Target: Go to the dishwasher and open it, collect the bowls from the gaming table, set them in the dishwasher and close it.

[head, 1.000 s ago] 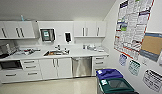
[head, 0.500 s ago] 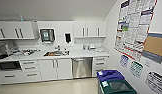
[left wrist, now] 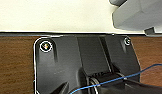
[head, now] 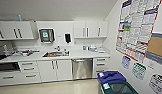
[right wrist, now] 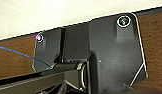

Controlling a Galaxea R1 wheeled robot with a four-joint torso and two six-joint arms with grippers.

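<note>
The dishwasher (head: 82, 68) is built in under the white counter (head: 79, 55), to the right of the sink (head: 56, 54). Its grey steel front is closed, with a horizontal bar handle (head: 82, 60) along the top. It stands across the floor from me, a little right of the middle of the head view. The bowls and the gaming table are out of view. In the left wrist view a grey blocky part (left wrist: 137, 13) hangs over the pale floor, above the robot's dark plate (left wrist: 84, 60).
White cabinets and drawers (head: 27, 72) flank the dishwasher, with wall cupboards (head: 90, 29) above. A blue-lidded bin (head: 111, 76) and a green bin (head: 117, 88) stand at the near right against a wall of posters (head: 137, 27). Pale floor (head: 59, 87) lies between me and the counter.
The whole head picture has shifted slightly and the kitchen looks a little nearer, so the camera has moved. Nothing in the kitchen itself has changed.
</note>
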